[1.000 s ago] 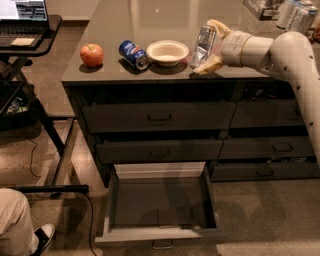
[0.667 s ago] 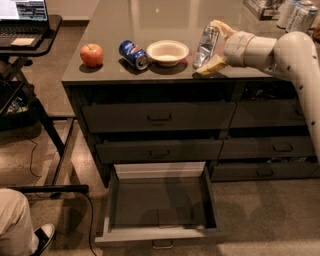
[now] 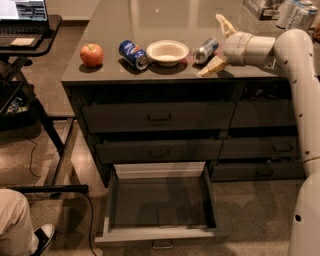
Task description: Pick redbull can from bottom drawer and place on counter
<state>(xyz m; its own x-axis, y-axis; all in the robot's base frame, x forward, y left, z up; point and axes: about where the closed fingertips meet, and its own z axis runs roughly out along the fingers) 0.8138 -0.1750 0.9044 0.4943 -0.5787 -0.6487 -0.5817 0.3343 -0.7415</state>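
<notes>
The redbull can [image 3: 205, 50] now lies on its side on the counter [image 3: 150, 20], near the front edge, its top end pointing toward the front left. A second ago it was held up off the surface, tilted, in the gripper; now it is down on the counter. It rests just to the right of the white bowl [image 3: 167, 51], close to it but not clearly touching.

The gripper [image 3: 210, 46] is over the same spot on the counter, and its arm [image 3: 295, 55] reaches in from the right. The jaws are spread wide and hold nothing. One finger points up and back behind the can, and the other lies low at the counter's front edge, just in front of the can. The can sits between the two. Whether the lower finger touches it cannot be told.

Left of the bowl a blue soda can [image 3: 133, 54] lies on its side, and further left stands a red apple [image 3: 92, 54]. Below, the bottom drawer [image 3: 160, 236] is pulled out, its lighter back wall showing, while the two drawers above it are closed.

A few pale cans [image 3: 295, 12] stand at the far right of the counter. A laptop [image 3: 22, 10] sits on a black desk [image 3: 30, 42] at the left, and a person's leg [image 3: 12, 225] and shoe [image 3: 42, 235] show in the lower left corner.
</notes>
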